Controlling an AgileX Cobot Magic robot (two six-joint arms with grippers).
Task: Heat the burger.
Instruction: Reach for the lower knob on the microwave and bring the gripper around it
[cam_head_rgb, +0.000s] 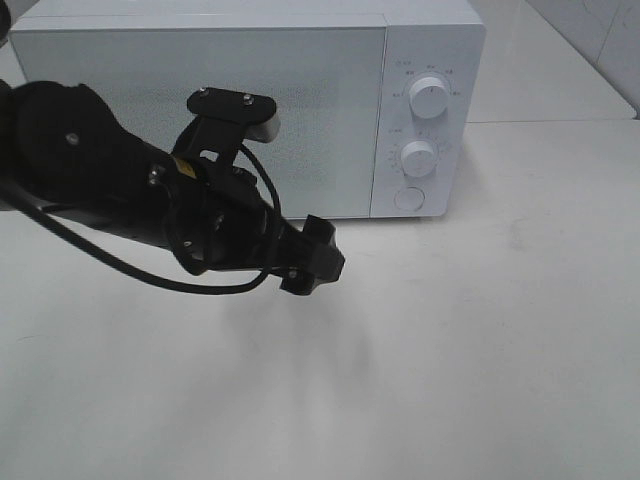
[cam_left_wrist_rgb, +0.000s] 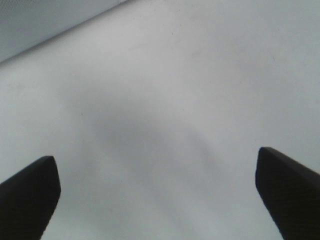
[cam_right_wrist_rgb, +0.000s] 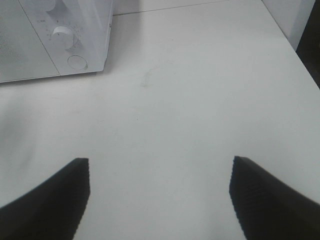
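The burger is out of view. A white microwave (cam_head_rgb: 250, 100) stands at the back of the white table with its door shut; its corner with the knobs also shows in the right wrist view (cam_right_wrist_rgb: 75, 45). My left gripper (cam_head_rgb: 315, 257) hovers over the table just in front of the door. In the left wrist view its jaws (cam_left_wrist_rgb: 157, 195) stand wide open, with only bare table between them. My right gripper (cam_right_wrist_rgb: 160, 195) is open too and empty, over the table to the right of the microwave; the exterior view does not show it.
Two round knobs (cam_head_rgb: 430, 97) (cam_head_rgb: 419, 157) and a round button (cam_head_rgb: 409, 198) sit on the microwave's right panel. The white tabletop (cam_head_rgb: 480, 340) stretches in front and to the right. A tiled wall (cam_head_rgb: 600, 40) rises at the far right.
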